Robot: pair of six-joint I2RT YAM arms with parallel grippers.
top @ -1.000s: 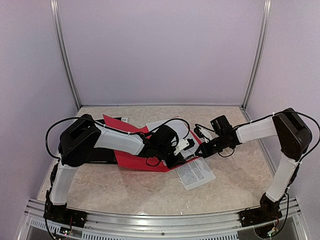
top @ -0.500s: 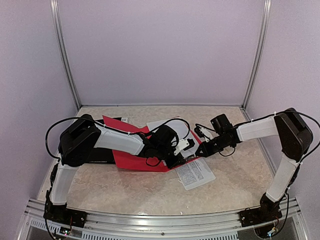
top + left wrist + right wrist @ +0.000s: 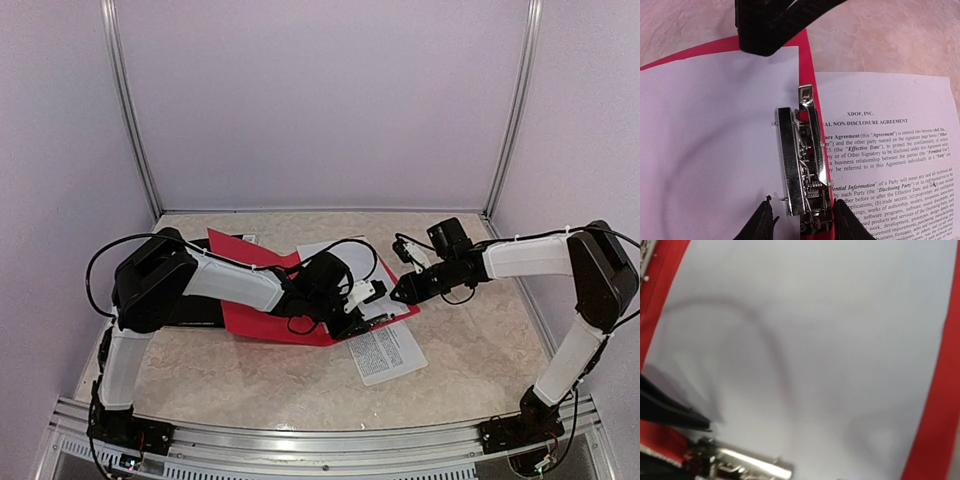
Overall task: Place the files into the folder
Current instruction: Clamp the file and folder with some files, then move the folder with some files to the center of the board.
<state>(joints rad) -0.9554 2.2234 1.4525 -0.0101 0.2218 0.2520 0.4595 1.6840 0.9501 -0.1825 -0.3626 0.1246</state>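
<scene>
The red folder [image 3: 258,320] lies open on the worktop [image 3: 230,385]. 1 blank sheet [image 3: 715,140] lies flat inside it, just left of the metal clip [image 3: 802,165] in the left wrist view. 1 printed sheet [image 3: 890,160] (headed as a non-disclosure agreement) lies on the clip's other side. Its edge meets the folder's red margin and most of it rests on bare worktop.

Left gripper [image 3: 805,222]: jaws apart, 1 finger on either side of the clip's near end; whether they touch it cannot be told.

Right gripper [image 3: 397,292]: above the blank sheet at the folder's right part. Its jaws are apart.
</scene>
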